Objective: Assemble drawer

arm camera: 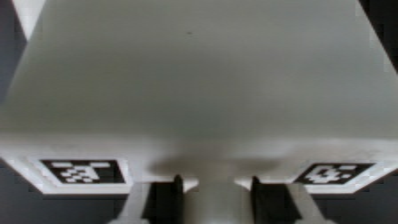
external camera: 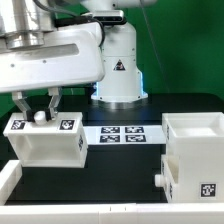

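Note:
A small white drawer tray point(external camera: 45, 145) with two square tags on its rim is held above the black table at the exterior view's left. It fills the wrist view point(arm camera: 196, 90). My gripper point(external camera: 38, 108) is right above its near wall, with the jaws closed against the tray's white knob point(arm camera: 214, 200), one dark finger point(arm camera: 164, 200) on each side. The large white open-topped casing point(external camera: 195, 150) stands at the exterior view's right, with a tag low on its front and a round knob point(external camera: 160, 178) on its left face. A second tray is not clearly visible.
The marker board point(external camera: 120, 133) lies flat on the table between the tray and the casing. The arm's white base point(external camera: 118, 70) stands behind it. A white raised border point(external camera: 60, 205) runs along the table's near edge.

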{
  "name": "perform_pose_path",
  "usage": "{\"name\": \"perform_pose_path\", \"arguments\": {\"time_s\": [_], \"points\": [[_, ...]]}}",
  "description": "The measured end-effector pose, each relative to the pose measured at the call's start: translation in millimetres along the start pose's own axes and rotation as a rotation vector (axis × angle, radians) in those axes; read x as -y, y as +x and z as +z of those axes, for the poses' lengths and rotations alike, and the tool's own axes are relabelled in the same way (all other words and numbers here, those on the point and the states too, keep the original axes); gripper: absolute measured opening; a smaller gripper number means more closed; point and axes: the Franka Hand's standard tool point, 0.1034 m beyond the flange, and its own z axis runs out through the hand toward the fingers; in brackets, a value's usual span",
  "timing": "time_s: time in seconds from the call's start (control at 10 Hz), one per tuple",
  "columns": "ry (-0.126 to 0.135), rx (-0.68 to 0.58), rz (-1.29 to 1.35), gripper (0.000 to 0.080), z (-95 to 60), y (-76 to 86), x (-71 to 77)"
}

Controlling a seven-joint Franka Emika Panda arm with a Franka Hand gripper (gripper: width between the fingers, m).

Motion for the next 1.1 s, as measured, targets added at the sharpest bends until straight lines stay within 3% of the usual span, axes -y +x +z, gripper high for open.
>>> {"name": "perform_pose_path", "arguments": {"time_s": [0.2,0.4,0.5,0.8,1.1], "points": [[-0.058,-0.112,-0.026,0.0169,2.6,-3.8,1.6],[-0.191,-0.291,-0.105,0.0169,-0.8,-0.1,-7.1],[-0.172,-0.288,-0.086,0.0169,7.1,-7.3,-2.0],[-0.158,-0.28,-0.063,0.0169,18.8,-17.6,4.9],[-0.129,-0.286,-0.035,0.0169,20.6,-15.5,23.9]]}}
